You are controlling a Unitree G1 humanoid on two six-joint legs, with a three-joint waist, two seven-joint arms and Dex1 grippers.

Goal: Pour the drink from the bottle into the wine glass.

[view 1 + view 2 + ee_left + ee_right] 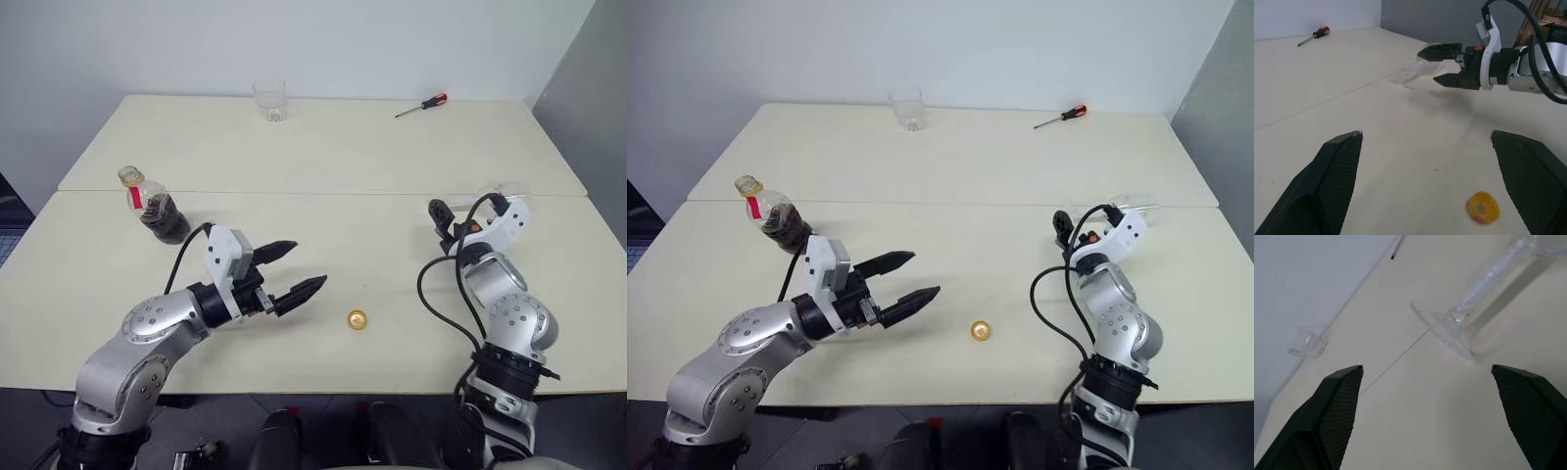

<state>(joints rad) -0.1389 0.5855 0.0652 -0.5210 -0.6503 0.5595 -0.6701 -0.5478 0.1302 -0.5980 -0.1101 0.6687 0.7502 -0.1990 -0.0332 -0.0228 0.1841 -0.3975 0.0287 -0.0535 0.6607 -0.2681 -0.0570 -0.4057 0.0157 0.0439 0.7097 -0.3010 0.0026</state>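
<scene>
The bottle (152,206) sits uncapped at the table's left, with a red label strip and the dark drink (165,221) in its lower part. Its yellow cap (358,319) lies on the table between my arms. The clear wine glass (1449,328) lies on its side at the right, its round foot towards my right gripper (441,220). That gripper is open, empty and a short way from the foot. My left gripper (307,264) is open and empty too, pointing level past the cap, right of the bottle and apart from it.
A short clear tumbler (270,100) stands at the table's far edge. A red-handled screwdriver (423,105) lies at the back right. A seam (323,193) runs across where two tabletops (323,147) meet. A grey wall rises past the right edge.
</scene>
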